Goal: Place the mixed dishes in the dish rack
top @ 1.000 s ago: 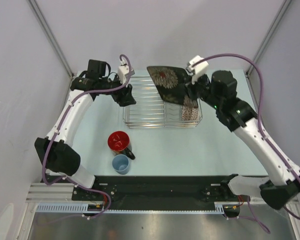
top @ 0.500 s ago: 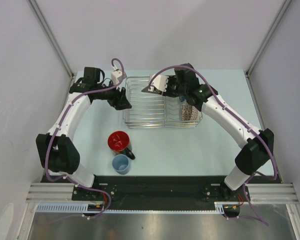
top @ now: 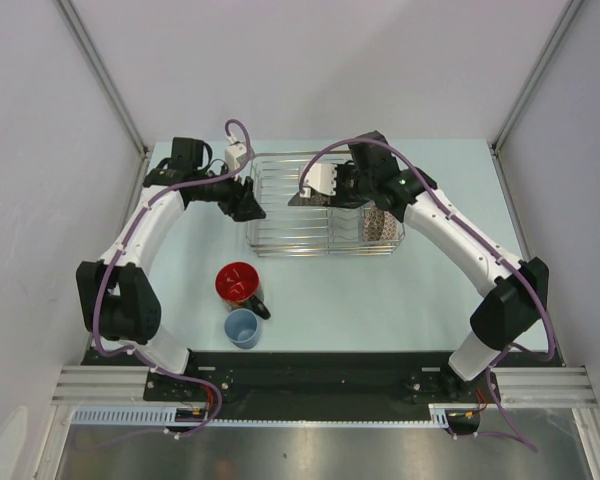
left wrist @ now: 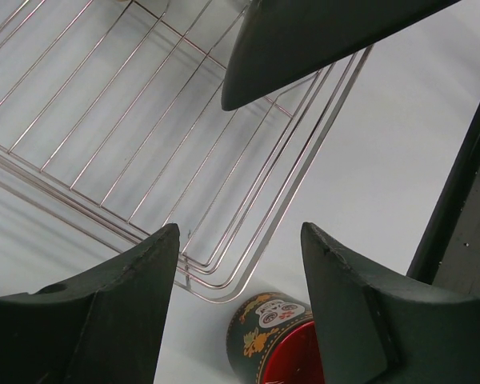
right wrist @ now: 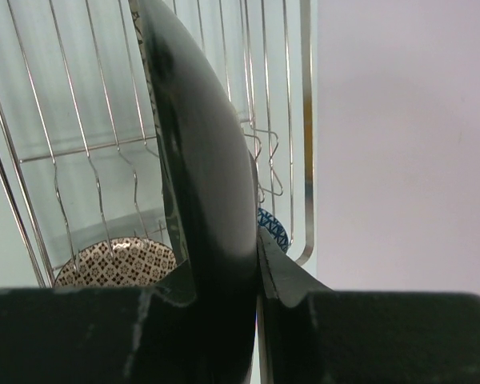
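Observation:
The dish rack (top: 280, 215), a silver wire basket, stands at mid-table. My right gripper (top: 332, 192) is shut on the dark square plate (top: 302, 199) and holds it on edge over the rack's middle. In the right wrist view the plate (right wrist: 204, 160) rises between my fingers (right wrist: 284, 276), with wires behind it. A pinkish-beige patterned bowl (right wrist: 116, 264) and a blue-patterned bowl (right wrist: 274, 230) lie in the rack's right end (top: 380, 226). My left gripper (top: 248, 204) hangs open and empty at the rack's left edge. The red-inside skull mug (top: 240, 284) and light-blue cup (top: 242, 327) stand on the table.
The left wrist view looks past the rack's near-left corner (left wrist: 224, 272) down to the mug (left wrist: 276, 344), with the plate's edge (left wrist: 320, 40) above. Grey walls close in the table on three sides. The arm bases sit along the near edge.
My right arm has swung the plate from lying flat behind the rack to standing on edge over its middle, then lowered it. The left gripper has hardly moved.

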Robot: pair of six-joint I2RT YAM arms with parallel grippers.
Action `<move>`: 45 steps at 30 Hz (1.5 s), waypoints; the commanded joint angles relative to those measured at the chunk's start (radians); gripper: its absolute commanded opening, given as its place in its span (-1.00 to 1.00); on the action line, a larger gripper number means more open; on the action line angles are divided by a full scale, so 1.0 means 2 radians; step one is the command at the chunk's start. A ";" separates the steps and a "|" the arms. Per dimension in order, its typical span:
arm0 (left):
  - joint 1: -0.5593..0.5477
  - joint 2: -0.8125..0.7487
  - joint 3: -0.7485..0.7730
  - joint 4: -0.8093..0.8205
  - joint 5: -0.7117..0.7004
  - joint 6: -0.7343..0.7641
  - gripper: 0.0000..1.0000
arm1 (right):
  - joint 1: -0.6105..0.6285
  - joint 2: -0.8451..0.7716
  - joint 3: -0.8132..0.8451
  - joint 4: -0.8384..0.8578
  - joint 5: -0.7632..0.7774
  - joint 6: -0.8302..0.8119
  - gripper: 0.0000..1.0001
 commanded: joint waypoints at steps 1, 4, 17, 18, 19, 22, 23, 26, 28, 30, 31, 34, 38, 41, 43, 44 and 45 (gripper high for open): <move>0.003 0.004 -0.001 0.018 0.019 -0.006 0.36 | -0.006 -0.027 0.007 0.048 -0.002 -0.021 -1.00; 0.003 0.005 -0.001 0.021 0.022 -0.008 0.35 | -0.011 -0.029 0.000 0.049 -0.004 -0.023 -1.00; 0.005 0.000 0.001 0.007 0.017 0.003 0.35 | -0.021 -0.021 -0.011 0.046 -0.012 -0.051 -1.00; 0.006 0.002 0.001 0.007 0.017 0.003 0.35 | -0.020 -0.019 -0.011 0.045 -0.011 -0.052 -1.00; 0.006 0.003 0.002 0.007 0.019 0.003 0.34 | -0.021 -0.018 -0.010 0.040 -0.009 -0.054 -1.00; 0.007 0.006 0.004 0.007 0.020 0.003 0.34 | -0.023 -0.012 -0.008 0.032 -0.006 -0.059 -1.00; 0.007 0.006 0.005 0.006 0.020 0.003 0.34 | -0.023 -0.011 -0.008 0.030 -0.006 -0.060 -1.00; 0.008 0.007 0.005 0.006 0.021 0.003 0.34 | -0.025 0.002 -0.002 0.022 -0.007 -0.063 -1.00; 0.008 0.006 0.005 0.007 0.022 0.003 0.34 | -0.025 0.008 -0.002 0.021 -0.011 -0.062 -1.00; 0.008 0.006 0.004 0.005 0.022 0.005 0.34 | -0.028 0.012 -0.005 0.022 -0.015 -0.059 -1.00; 0.008 0.006 0.004 0.006 0.022 0.005 0.34 | -0.028 0.015 -0.005 0.024 -0.016 -0.057 -1.00; 0.008 0.005 0.003 0.004 0.020 0.009 0.33 | -0.028 0.027 -0.006 0.023 -0.016 -0.056 -1.00; 0.009 0.005 0.001 0.001 0.018 0.012 0.33 | -0.029 0.042 -0.005 0.025 -0.019 -0.054 -1.00; 0.009 0.004 -0.001 0.000 0.019 0.014 0.33 | -0.028 0.052 -0.001 0.025 -0.019 -0.054 -1.00; 0.009 0.003 -0.002 0.001 0.018 0.016 0.33 | -0.025 0.058 0.002 0.023 -0.019 -0.054 -1.00; 0.010 0.003 -0.002 0.000 0.018 0.016 0.33 | -0.025 0.060 0.001 0.022 -0.019 -0.053 -1.00; 0.010 0.002 -0.002 0.001 0.017 0.016 0.33 | -0.023 0.064 0.000 0.021 -0.017 -0.053 -1.00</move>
